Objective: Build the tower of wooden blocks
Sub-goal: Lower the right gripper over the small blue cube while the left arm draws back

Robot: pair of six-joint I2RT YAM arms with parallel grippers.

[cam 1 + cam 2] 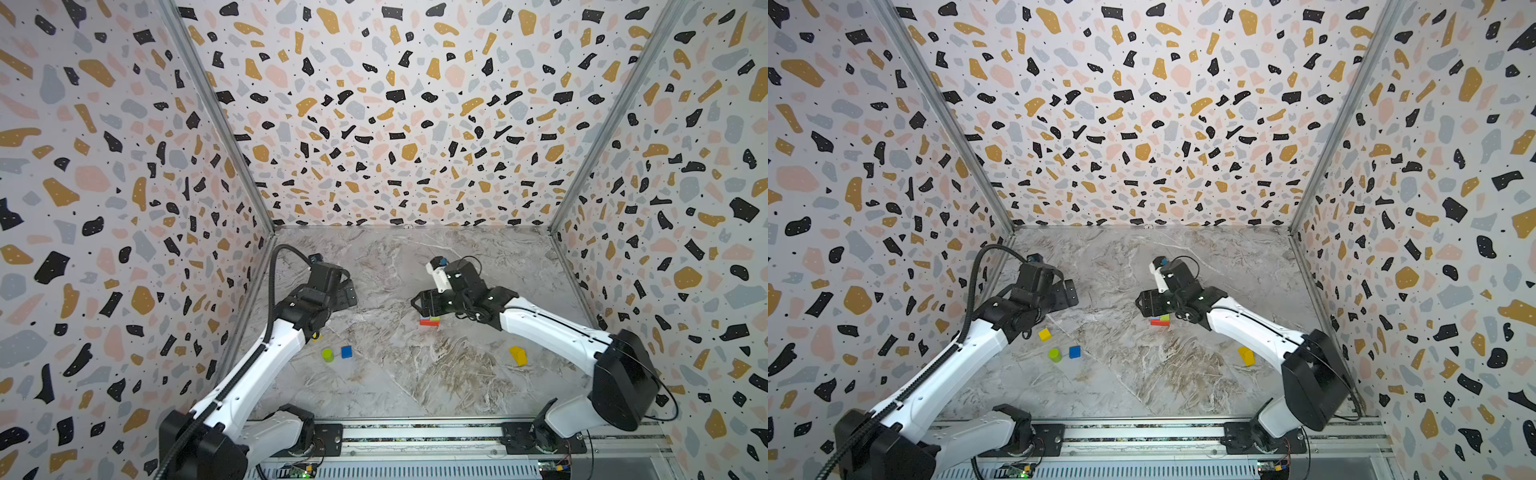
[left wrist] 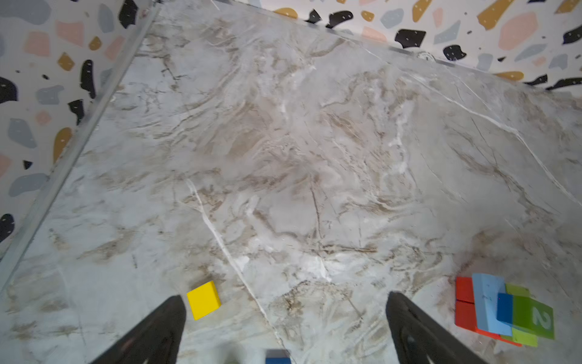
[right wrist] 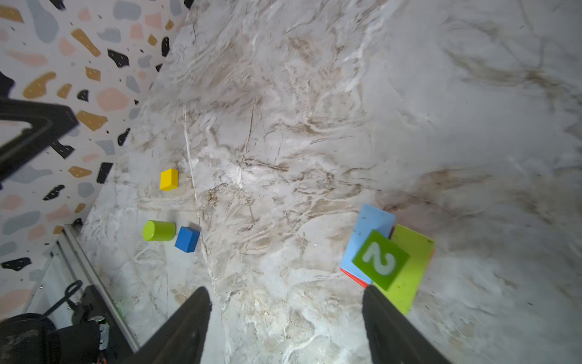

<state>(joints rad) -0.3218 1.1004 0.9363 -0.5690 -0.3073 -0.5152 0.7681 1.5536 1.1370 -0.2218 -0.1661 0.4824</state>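
The wood block tower [image 1: 429, 320] [image 1: 1160, 320] stands mid-table: red slabs at the base, a light blue slab [image 3: 368, 233] and a lime bar [image 3: 412, 268] on them, and a green cube marked 2 [image 3: 381, 260] [image 2: 538, 318] on top. My right gripper [image 1: 419, 305] [image 3: 285, 293] hovers open just beside and above the tower, empty. My left gripper [image 1: 348, 293] [image 2: 285, 299] is open and empty over the left of the table. Near it lies a yellow cube [image 2: 204, 300] [image 1: 1044, 334]. A lime cylinder [image 1: 327, 355] [image 3: 159, 230] stands upright next to a blue cube [image 1: 346, 352] [image 3: 187, 239].
A yellow wedge [image 1: 518, 355] [image 1: 1246, 355] sits at the front right, close to the right arm. Patterned walls enclose the marble table [image 1: 415, 374] on three sides. A metal rail [image 1: 415, 432] with both arm bases runs along the front edge.
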